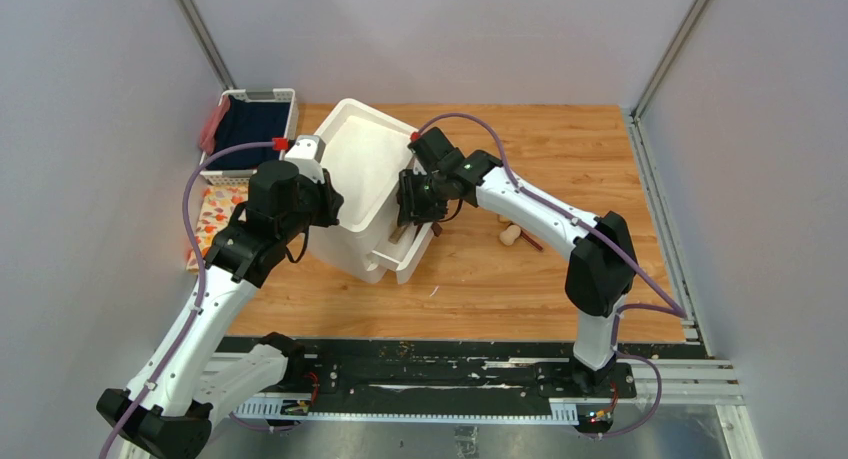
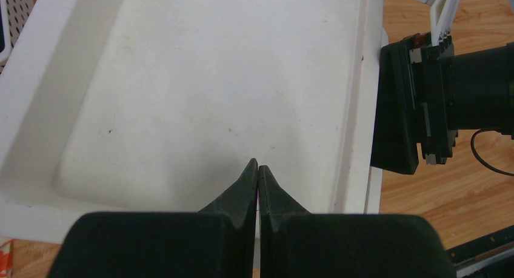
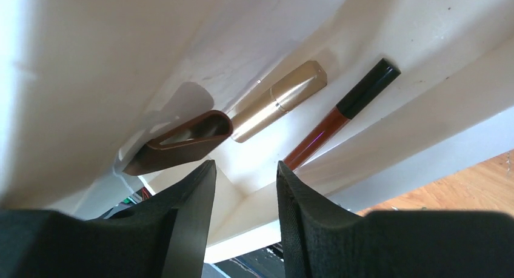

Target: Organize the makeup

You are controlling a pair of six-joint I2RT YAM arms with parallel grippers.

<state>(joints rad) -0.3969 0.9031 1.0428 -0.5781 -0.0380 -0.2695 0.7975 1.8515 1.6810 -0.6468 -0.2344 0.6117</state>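
The right tool is open and empty at the drawer; the sponge lies at its 3 o'clock, nearer this arm; the left tool is pinched shut

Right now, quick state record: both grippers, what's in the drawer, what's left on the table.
left gripper: shut, over the white box
right gripper: open, empty, at the open drawer
in drawer: gold tube, black-capped reddish-brown stick
on table: beige sponge, thin reddish stick beside it
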